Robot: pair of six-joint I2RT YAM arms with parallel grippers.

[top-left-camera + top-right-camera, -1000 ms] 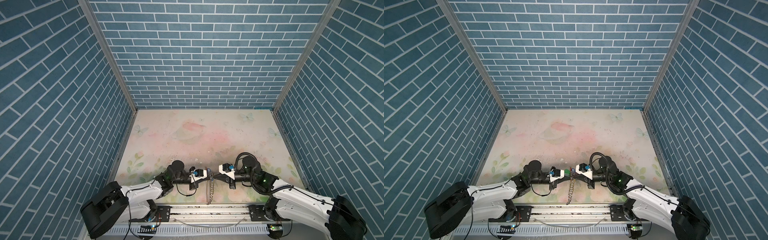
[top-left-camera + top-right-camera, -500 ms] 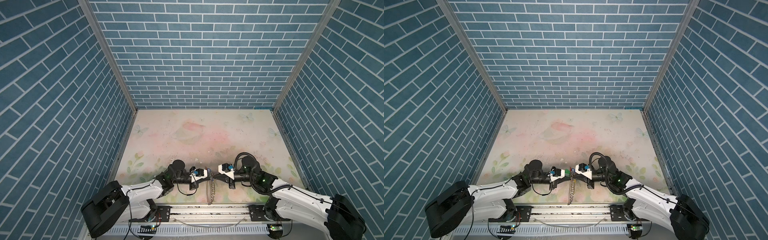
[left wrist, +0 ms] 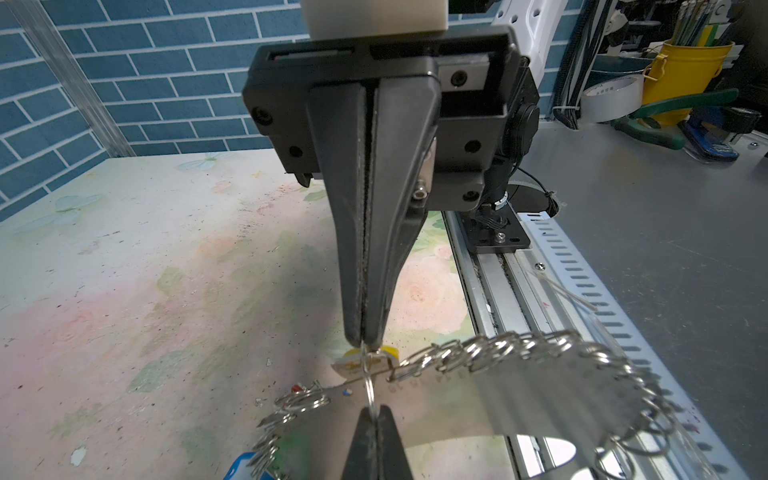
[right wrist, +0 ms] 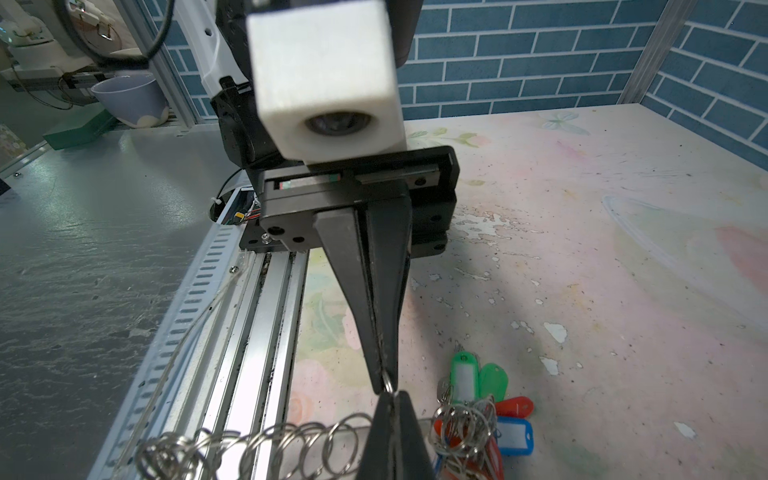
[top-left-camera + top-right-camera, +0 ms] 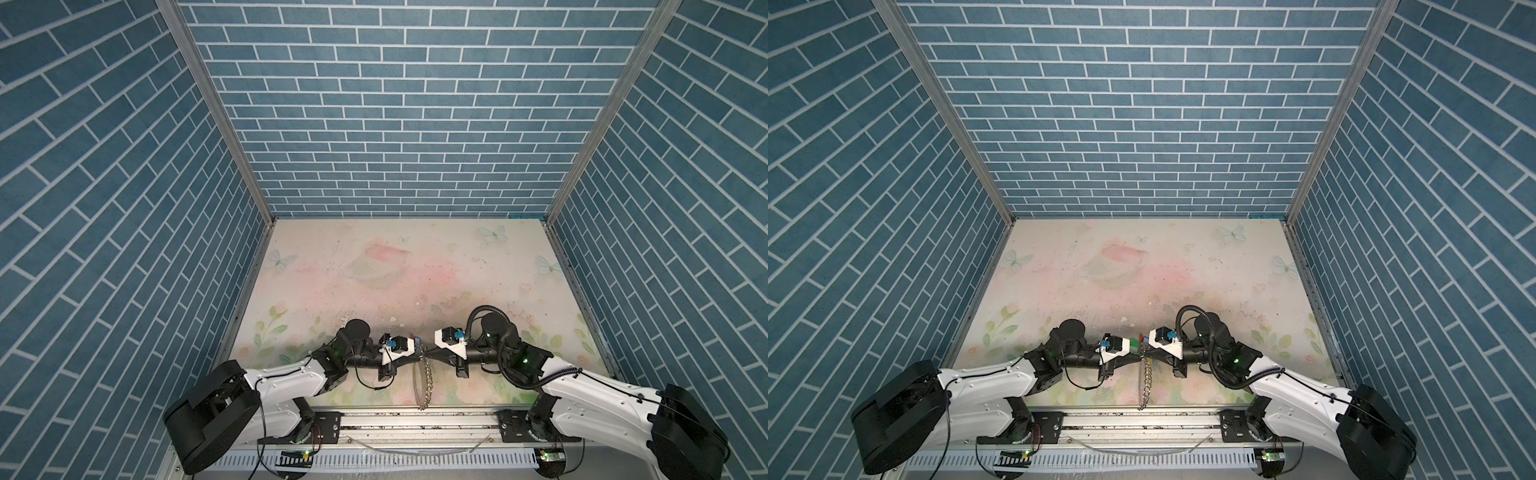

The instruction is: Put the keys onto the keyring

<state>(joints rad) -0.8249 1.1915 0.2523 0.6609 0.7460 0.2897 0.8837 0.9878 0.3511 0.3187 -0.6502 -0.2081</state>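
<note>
At the front middle of the table my left gripper [image 5: 417, 360] and right gripper [image 5: 429, 358] meet tip to tip. In the left wrist view the left gripper [image 3: 372, 409] is shut on a small silver wire ring [image 3: 369, 384]. The right gripper [image 3: 365, 343] is shut on the same ring's other side. The keys' yellow tag [image 3: 348, 362] shows just behind those tips; its metal blade is hidden. The keyring [image 3: 519, 399], a grey plate rimmed with wire rings, reaches from the tips toward the front rail, as in both top views [image 5: 422, 384] [image 5: 1144, 382].
A bunch of green [image 4: 462, 374], red [image 4: 513, 406] and blue [image 4: 514, 436] tagged keys lies by the keyring on its far side. A metal rail [image 5: 415, 419] runs along the table's front edge. Blue brick walls [image 5: 395, 124] close in three sides.
</note>
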